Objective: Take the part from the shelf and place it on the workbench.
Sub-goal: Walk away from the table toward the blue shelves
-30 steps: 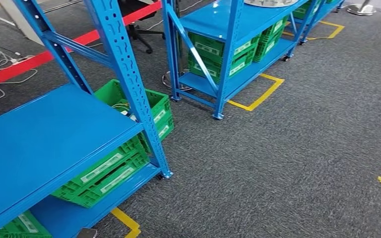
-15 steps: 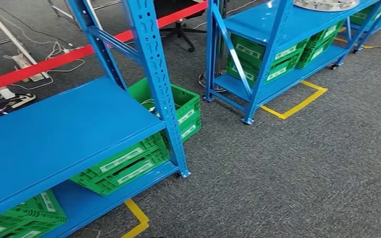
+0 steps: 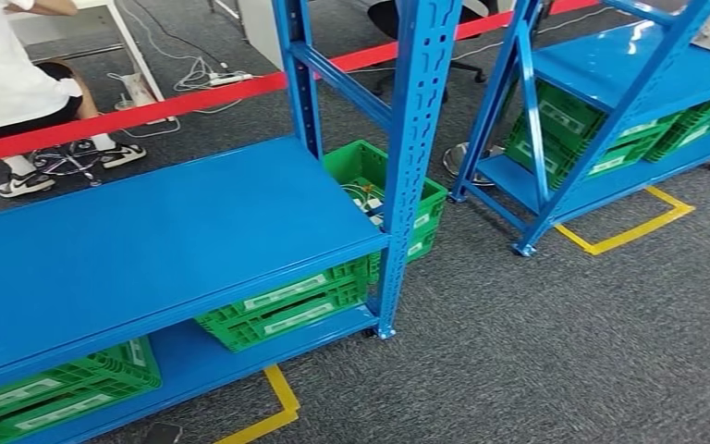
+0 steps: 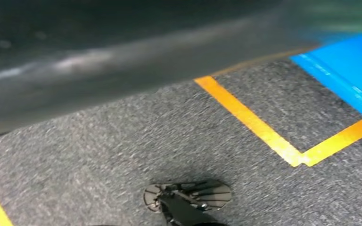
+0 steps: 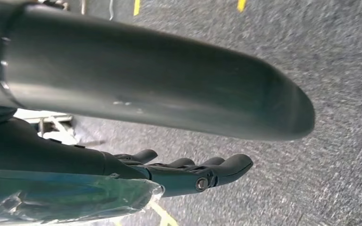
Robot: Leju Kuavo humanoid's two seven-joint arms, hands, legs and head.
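Fingers of the right hand [image 5: 188, 172] lie stretched out over grey carpet, holding nothing; the left hand's state I cannot tell. Since a second ago the camera has swung left, showing more of the blue steel shelf [image 3: 148, 231], its board bare. Likely still searching; the part is nowhere identifiable.

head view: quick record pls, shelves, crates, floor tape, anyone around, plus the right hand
near shelf: blue, at left
crates: green, under its deck
far shelf: blue, green crates beneath
floor tape: yellow corner by far shelf
barrier: red band behind the shelves
person: seated behind barrier
right hand: fingers stretched out, above carpet; grip unclear
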